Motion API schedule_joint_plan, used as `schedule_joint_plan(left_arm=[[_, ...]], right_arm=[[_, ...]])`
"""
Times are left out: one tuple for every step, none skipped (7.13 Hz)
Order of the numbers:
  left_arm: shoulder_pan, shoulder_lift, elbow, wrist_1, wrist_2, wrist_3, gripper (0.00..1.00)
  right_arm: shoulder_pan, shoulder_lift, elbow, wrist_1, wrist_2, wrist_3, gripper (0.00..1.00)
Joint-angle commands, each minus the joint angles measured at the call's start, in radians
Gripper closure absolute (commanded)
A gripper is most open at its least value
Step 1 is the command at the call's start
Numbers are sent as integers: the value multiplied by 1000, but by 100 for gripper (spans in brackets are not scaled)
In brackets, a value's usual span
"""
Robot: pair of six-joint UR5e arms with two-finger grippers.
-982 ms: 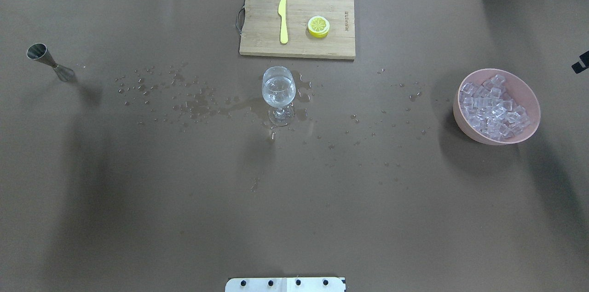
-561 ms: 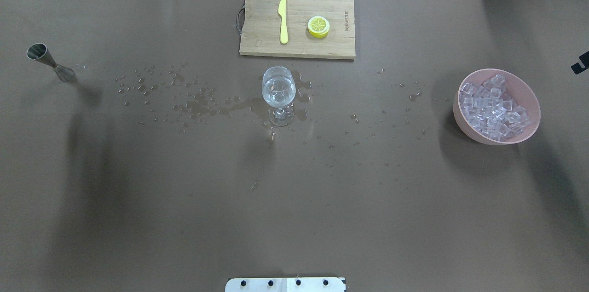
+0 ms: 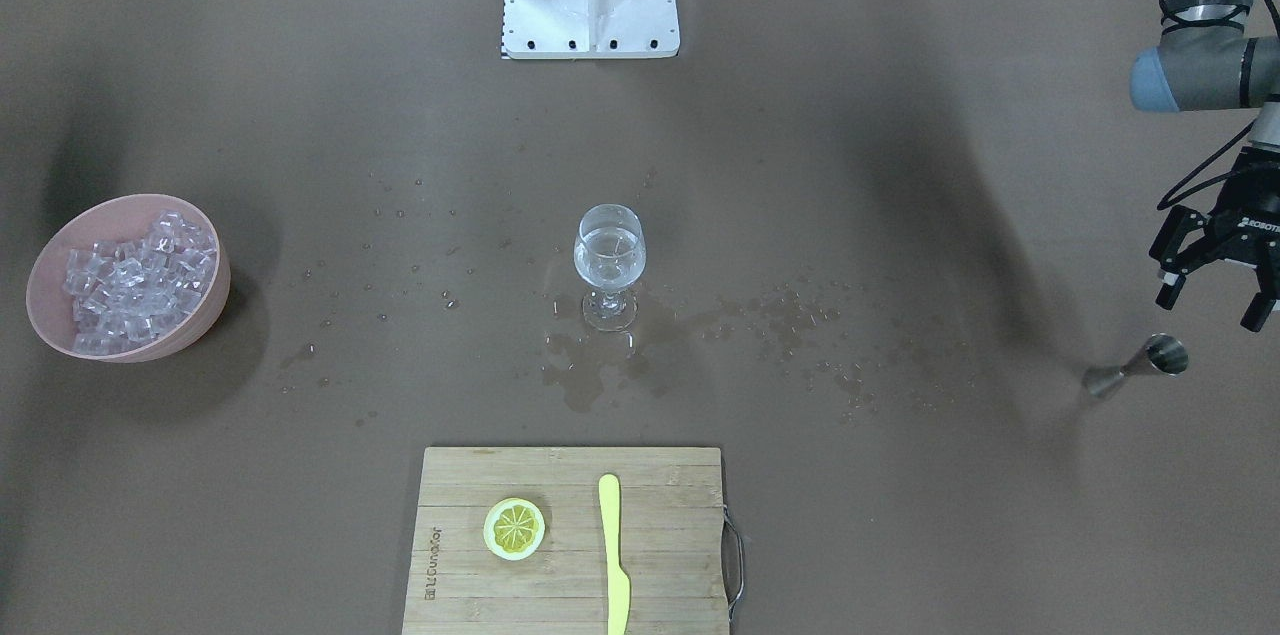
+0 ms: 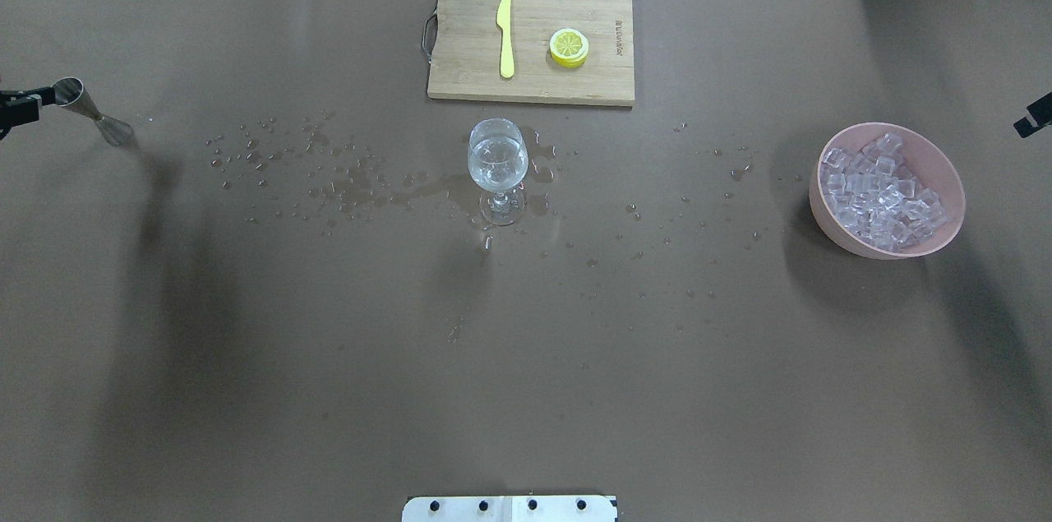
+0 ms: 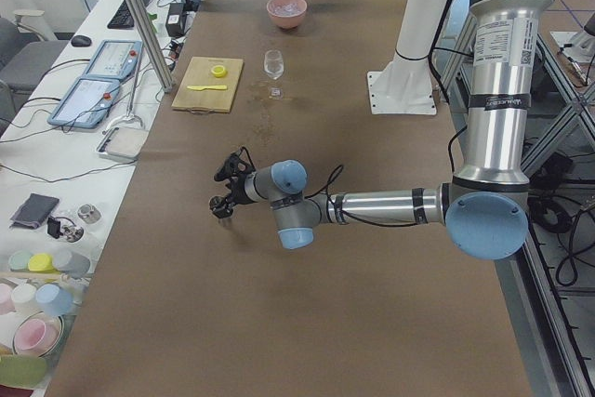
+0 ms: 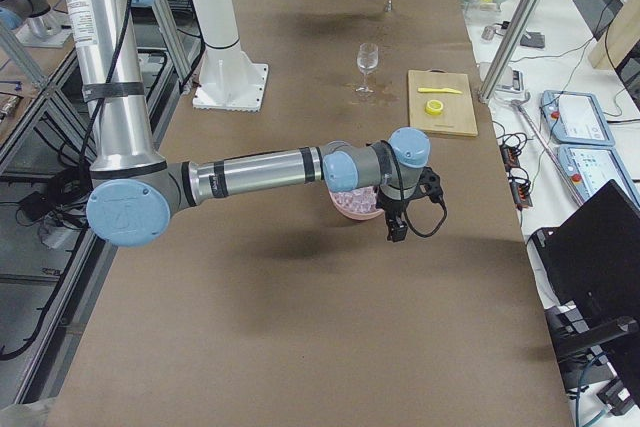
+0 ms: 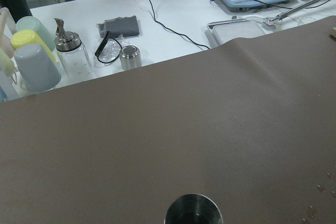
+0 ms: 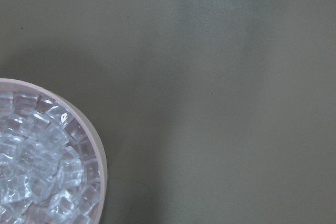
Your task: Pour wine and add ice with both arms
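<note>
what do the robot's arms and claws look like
Both alike: the left arm and right arm are silver tubes with grey joints, light-blue round caps and black cables alongside. The black two-finger left claw bears white lettering; the right claw is black too.

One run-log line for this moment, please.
left gripper open by jigger | right gripper near bowl of ice, state unclear | glass upright, wine inside
</note>
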Motion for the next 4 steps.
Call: schedule_joint_plan(left_arm=[[20,1,4,-1,41,-2,11],[61,2,4,-2,81,-2,11],[110,5,7,-4,133,-5,11],[114,7,20,-14,135,-9,12]], right_arm=[[-4,1,1,0,0,0,0],[-4,1,4,0,0,0,0],[-4,1,5,0,0,0,0],[-4,3,5,0,0,0,0]])
